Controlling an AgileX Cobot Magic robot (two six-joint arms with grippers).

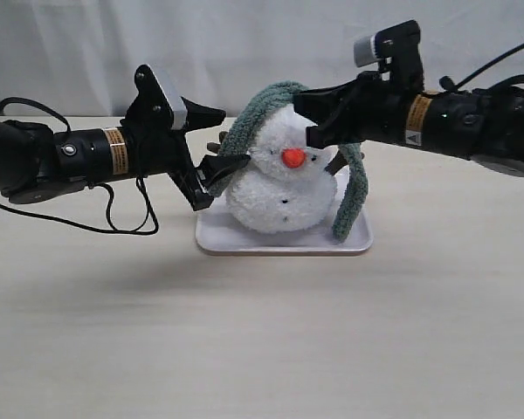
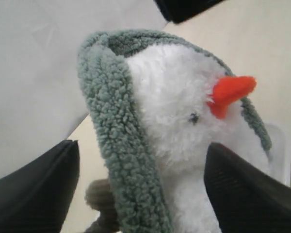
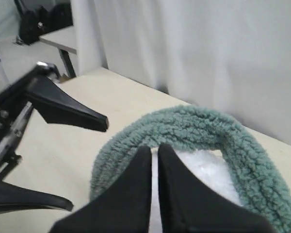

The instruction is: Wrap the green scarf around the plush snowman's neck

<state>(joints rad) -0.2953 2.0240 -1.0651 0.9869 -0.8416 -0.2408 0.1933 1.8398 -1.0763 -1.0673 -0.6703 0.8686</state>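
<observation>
The plush snowman [image 1: 275, 196] stands on a white tray [image 1: 279, 242]. Over the top of its head lies the green scarf [image 1: 266, 100], one end hanging down each side, above the snowman's neck [image 1: 264, 173]. My left gripper [image 1: 231, 137] is open at the snowman's left side. In the left wrist view its wide-apart fingers [image 2: 36, 191] straddle the hanging scarf [image 2: 119, 141] and the snowman [image 2: 177, 92]. My right gripper [image 1: 304, 118] hovers at the head's upper right. In the right wrist view the right gripper [image 3: 155, 148] is shut and holds nothing, just above the scarf [image 3: 203, 127].
The tray rests on a pale wooden table [image 1: 262, 349] with a white curtain [image 1: 244, 44] behind. A brown twig arm [image 2: 99, 199] sticks out beside the scarf's left end. Both black arms reach in from the sides.
</observation>
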